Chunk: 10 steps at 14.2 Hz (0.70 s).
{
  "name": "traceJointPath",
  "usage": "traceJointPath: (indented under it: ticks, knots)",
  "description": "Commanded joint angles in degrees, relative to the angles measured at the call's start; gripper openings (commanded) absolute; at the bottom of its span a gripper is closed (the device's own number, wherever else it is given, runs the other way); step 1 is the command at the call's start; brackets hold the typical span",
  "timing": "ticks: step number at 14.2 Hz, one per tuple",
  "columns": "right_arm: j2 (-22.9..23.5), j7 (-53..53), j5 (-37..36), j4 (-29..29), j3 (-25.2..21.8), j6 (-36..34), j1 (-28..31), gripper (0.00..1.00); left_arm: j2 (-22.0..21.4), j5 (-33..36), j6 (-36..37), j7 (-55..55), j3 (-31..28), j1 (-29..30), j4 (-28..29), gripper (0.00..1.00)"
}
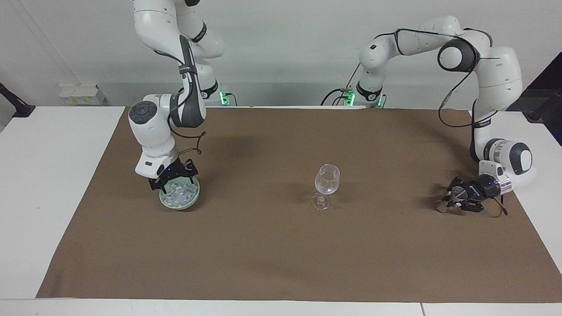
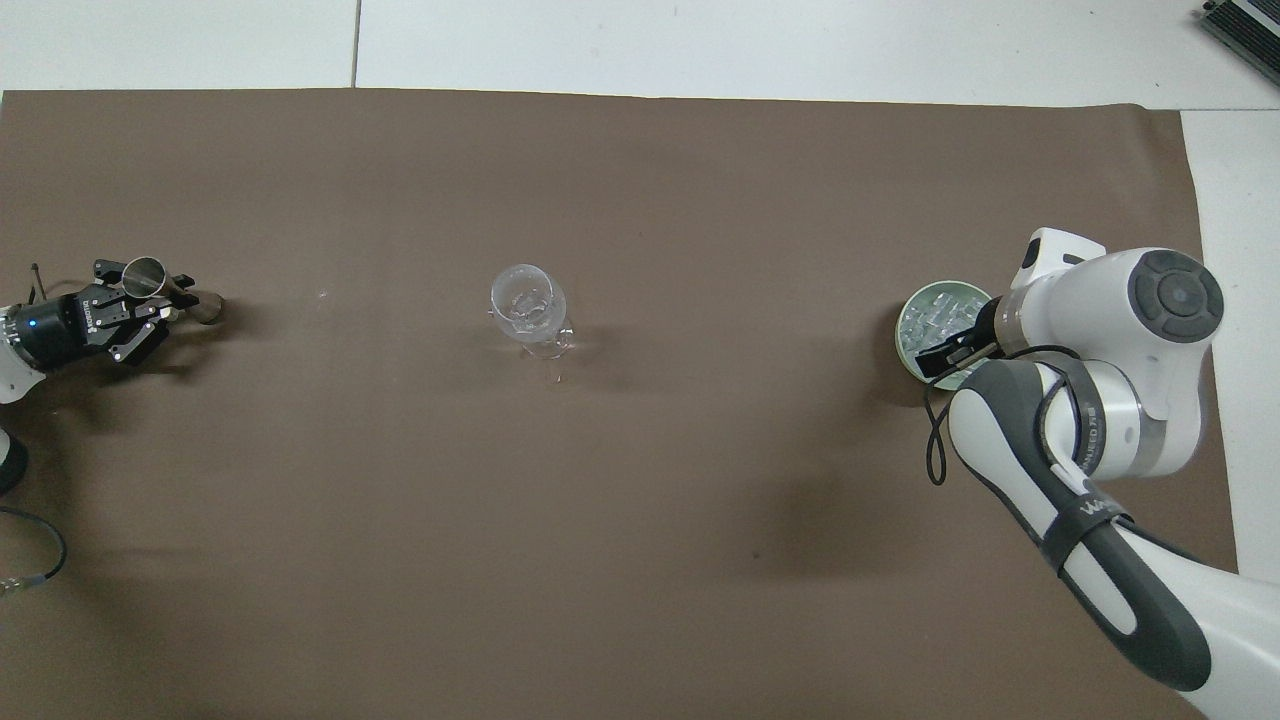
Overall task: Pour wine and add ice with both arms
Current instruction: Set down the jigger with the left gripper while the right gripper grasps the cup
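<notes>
The right gripper [image 1: 172, 183] hangs low over the part of the green bowl [image 1: 180, 207] that is nearest the robots. Its fingers are spread wide, with nothing between them. The ice [image 1: 180, 192] lies straight below it in that bowl, at the right arm's end of the brown cloth [image 1: 281, 254], so the coming move looks like a short drop and a pinch. The heap has no long axis: it is a loose pile of small clear cubes, whitish where they catch the light, and it fills most of the bowl. The right arm is by far the nearer to it.

The left gripper [image 1: 454, 199] sits low over the cloth at the left arm's end, closed around a small metal cup [image 1: 456, 193] held upright.

Between the two, well apart from both, the wine glass [image 1: 327, 180] stands upright on the cloth. It is clear, and whether anything is in it I cannot tell.
</notes>
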<state>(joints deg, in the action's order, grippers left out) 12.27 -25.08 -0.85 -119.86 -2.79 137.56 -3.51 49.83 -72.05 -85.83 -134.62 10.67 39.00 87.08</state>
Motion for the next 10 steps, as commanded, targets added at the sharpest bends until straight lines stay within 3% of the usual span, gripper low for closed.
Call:
traceJointPath:
  ticks: [1,10]
  knots:
    - [0.4,-2.0,0.3,-0.2,0.2,1.3,0.6,0.92,1.8,-1.5,-0.6,-0.5,0.3,-0.6,-2.1,0.0]
    - [-0.5,-2.6,0.2,1.0,0.0,-1.8,0.9,0.78,2.3,-1.6,-0.6,0.1,0.6,-0.4,-2.1,0.01]
